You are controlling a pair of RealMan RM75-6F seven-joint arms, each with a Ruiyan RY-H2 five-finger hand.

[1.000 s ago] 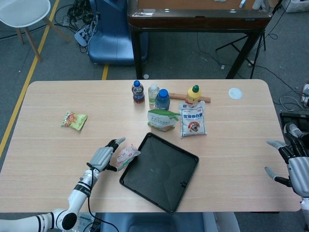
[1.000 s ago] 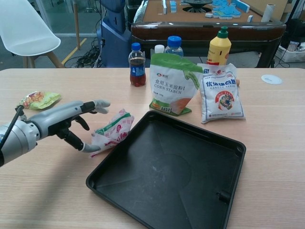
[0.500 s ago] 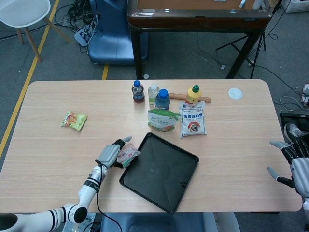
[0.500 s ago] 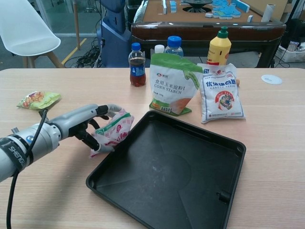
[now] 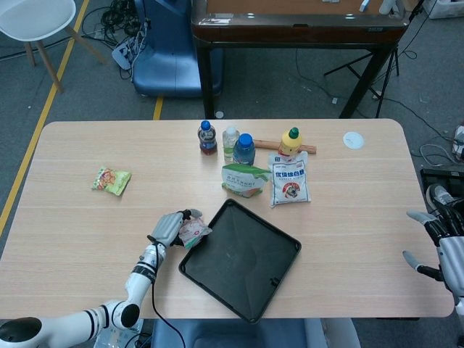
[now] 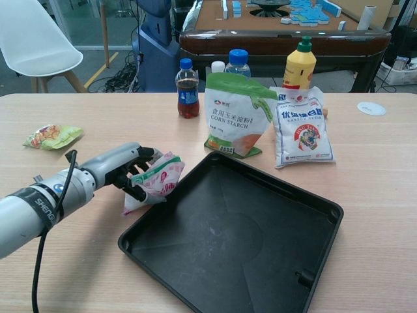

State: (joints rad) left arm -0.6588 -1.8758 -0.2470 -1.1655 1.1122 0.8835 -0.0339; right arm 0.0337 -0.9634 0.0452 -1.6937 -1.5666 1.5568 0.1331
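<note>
left hand (image 6: pixel 130 171): fingers wrapped round the pink snack pack (image 6: pixel 156 179)
tray (image 6: pixel 260 274): black, right beside that hand
right hand (image 5: pixel 444 243): off at table edge, fingers spread, holding nothing

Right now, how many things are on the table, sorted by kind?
Bottles: 4 (cola, clear, blue-capped, yellow)
Bags and packets: 4 (corn starch, white bag, green snack, pink packet in the left hand)
Trays: 1
Sticks: 1
White discs: 1
Total: 11
</note>
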